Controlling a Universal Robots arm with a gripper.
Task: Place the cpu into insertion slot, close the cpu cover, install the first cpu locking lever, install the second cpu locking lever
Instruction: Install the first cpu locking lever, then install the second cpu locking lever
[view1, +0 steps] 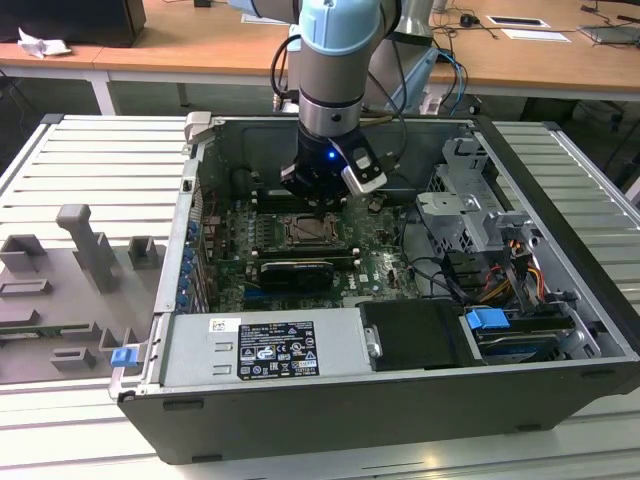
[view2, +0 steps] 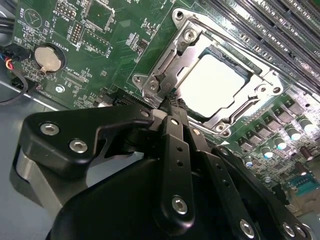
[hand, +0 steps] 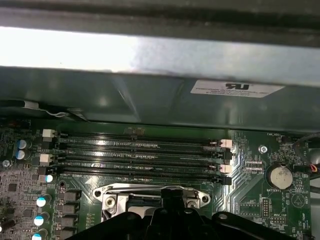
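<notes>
Open computer case sits on ribbed grey surface. In second wrist view, coin battery on green board at exterior-side edge, then hand with fingers pinched together, tips touching corner of the cpu cover. Cover lies flat over the insertion slot; the cpu shows pale through its window. Memory slots just beside.
</notes>
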